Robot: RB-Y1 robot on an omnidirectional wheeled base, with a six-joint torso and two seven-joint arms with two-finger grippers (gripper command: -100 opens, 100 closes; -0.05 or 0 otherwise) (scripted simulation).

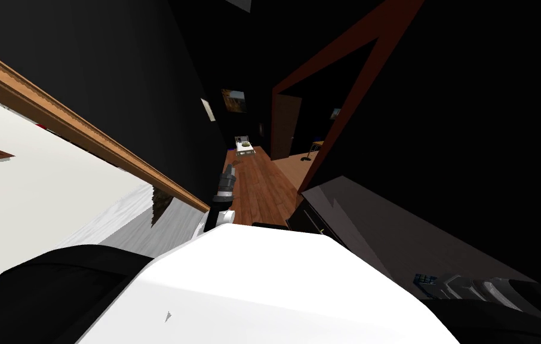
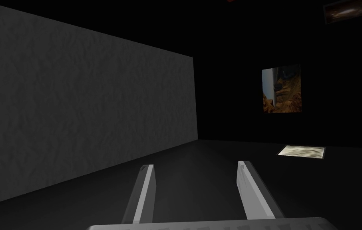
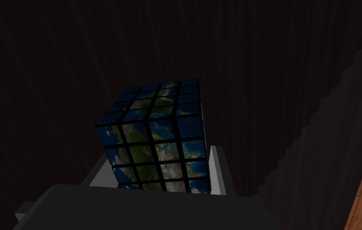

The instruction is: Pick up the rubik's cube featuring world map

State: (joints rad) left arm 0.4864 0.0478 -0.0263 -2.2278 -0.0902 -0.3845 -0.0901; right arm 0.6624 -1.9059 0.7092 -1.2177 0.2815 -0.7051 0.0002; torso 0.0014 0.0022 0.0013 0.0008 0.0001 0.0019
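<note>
Left claw [image 2: 196,164] spread, right claw [image 3: 160,153] around the cube [image 3: 154,119], closure unclear

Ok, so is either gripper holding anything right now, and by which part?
The right gripper has the world-map cube between its fingers, but whether they have closed to hold it is unclear. The left gripper is open and empty.

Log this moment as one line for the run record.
phase: grasp | right gripper: straddling world-map cube, closure unclear | left gripper: open, empty | lift: unconfirmed
</note>
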